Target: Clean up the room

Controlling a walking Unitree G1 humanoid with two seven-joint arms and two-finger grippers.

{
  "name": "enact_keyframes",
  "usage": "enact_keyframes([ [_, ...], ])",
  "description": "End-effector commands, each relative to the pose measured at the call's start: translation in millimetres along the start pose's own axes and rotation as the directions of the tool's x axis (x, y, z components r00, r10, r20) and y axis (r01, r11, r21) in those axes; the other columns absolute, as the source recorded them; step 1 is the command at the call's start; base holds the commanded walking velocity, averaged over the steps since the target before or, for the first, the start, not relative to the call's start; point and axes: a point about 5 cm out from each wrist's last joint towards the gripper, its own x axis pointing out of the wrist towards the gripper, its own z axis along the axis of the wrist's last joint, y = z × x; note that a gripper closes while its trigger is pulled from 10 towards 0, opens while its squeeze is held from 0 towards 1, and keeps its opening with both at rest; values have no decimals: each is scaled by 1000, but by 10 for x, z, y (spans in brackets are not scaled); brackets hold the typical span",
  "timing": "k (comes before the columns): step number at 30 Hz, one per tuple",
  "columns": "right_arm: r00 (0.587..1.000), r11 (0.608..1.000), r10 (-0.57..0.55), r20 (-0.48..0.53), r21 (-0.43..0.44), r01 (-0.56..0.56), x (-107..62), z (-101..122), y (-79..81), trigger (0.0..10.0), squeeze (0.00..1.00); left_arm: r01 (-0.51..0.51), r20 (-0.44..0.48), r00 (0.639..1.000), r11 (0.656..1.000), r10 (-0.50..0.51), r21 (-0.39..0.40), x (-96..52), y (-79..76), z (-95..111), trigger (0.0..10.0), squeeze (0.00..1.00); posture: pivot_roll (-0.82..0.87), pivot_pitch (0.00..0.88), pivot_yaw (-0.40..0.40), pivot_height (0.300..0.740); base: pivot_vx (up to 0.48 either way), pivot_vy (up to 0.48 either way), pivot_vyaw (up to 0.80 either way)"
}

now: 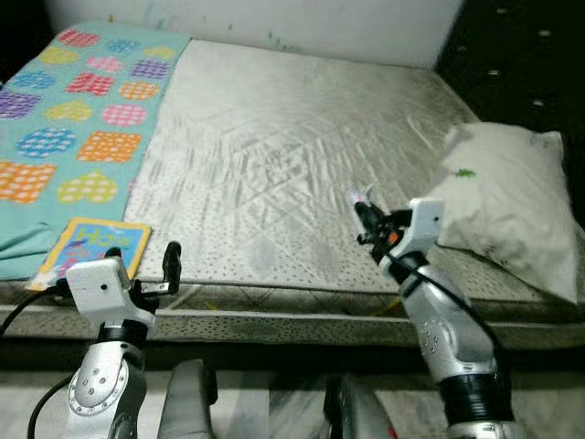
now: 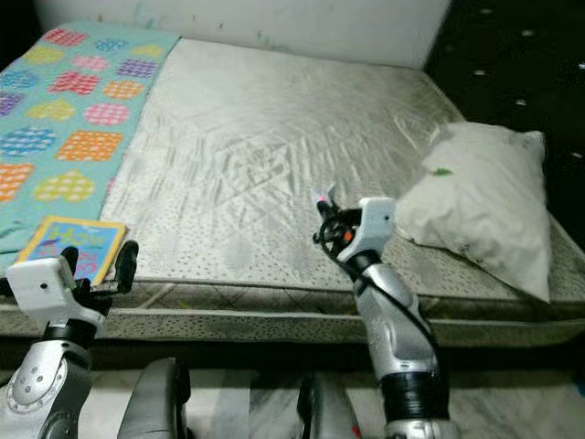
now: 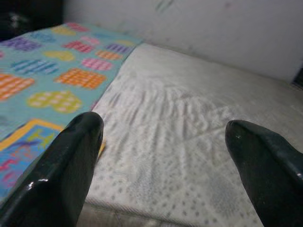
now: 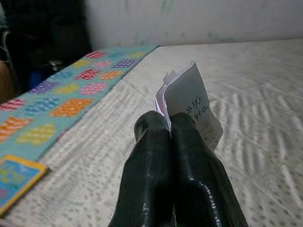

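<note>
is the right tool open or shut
Shut on a slip of paper: the right tool has both fingers pressed together, with the paper sticking up between them.

book on the blanket, near mattress front edge: cover lettering starts "Ho", rest unreadable | paper slip pinched in right gripper: small dark print, too blurred to read | no other text legible

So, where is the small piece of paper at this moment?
The piece of paper is pinched in the right gripper, raised over the mattress, with the pillow to its right.
</note>
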Motion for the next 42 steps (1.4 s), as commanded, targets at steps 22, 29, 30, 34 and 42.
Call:
enact_keyframes([
  [22,980,994,91,-180,-38,-99,72,-275,40,10000,0,36,-44,998,998,-38,-48,97,-129,-106,10000,0,29,34,-30,740,0,0,0],
  [29,981,989,-119,-156,71,132,-74,-448,-32,10000,0,44,-13,999,999,-44,21,138,-166,-80,10000,0,44,22,-60,740,0,0,0],
  [30,978,985,-149,-148,69,161,-96,-452,-47,10000,0,47,-9,999,999,-47,19,138,-157,-74,10000,0,49,18,-69,740,0,0,0],
  [34,957,960,-262,-122,73,272,-170,-448,-114,10000,0,67,-11,998,998,-67,16,129,-128,-77,10000,0,61,21,-97,740,0,0,0],
  [42,966,972,-220,-133,49,228,-174,-447,5,10000,0,68,-28,997,998,-68,-11,122,-149,-110,10000,0,35,58,-93,740,0,0,-200],
])
